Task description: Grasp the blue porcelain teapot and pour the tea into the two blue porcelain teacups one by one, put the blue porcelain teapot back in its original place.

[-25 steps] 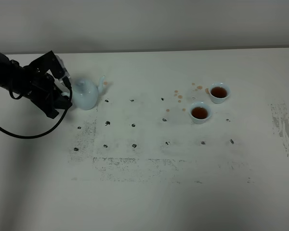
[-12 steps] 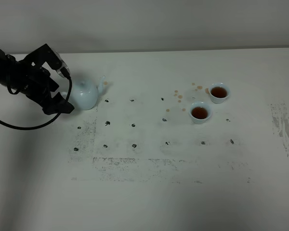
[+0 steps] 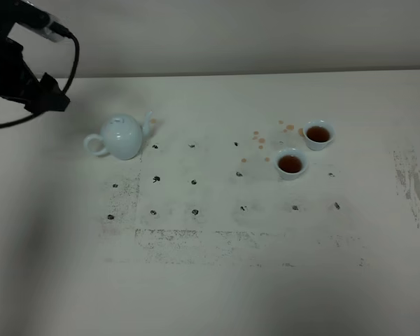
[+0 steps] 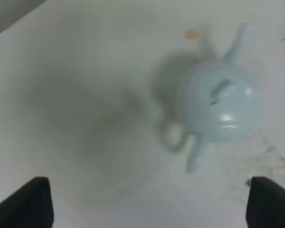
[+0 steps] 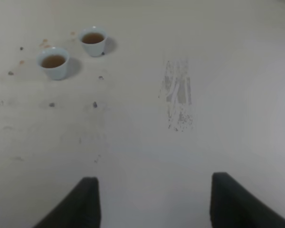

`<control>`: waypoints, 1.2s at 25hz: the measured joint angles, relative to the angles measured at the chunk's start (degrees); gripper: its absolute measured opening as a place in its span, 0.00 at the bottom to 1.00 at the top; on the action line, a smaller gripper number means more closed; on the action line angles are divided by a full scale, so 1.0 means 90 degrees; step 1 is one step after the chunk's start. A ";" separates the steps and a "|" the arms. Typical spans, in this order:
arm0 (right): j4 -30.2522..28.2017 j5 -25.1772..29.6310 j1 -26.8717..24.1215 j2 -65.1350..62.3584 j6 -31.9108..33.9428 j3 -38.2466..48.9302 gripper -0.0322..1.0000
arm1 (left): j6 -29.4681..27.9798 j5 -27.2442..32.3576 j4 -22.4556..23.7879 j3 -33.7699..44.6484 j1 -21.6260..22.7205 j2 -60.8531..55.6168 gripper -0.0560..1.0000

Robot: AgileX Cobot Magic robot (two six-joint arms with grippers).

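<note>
A: Where's the blue porcelain teapot sitting?
B: Upright near the bench's far left edge, handle pointing toward the nearer left gripper, whose jaws are gaping wide, gripping nothing

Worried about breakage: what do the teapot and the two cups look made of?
The teapot looks like glazed porcelain: pale blue-white, with shiny highlights. The two teacups share that glossy pale finish, so they are probably the same ceramic, though the look alone cannot confirm it.

The teapot and both teacups look like glossy glazed porcelain. The worktop is matt white, scuffed with dark smudges.
</note>
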 joint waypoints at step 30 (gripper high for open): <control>0.0000 0.0000 0.0000 0.0000 0.0000 0.0000 0.50 | -0.4359 0.2820 0.1260 0.1535 0.1067 -0.2816 0.12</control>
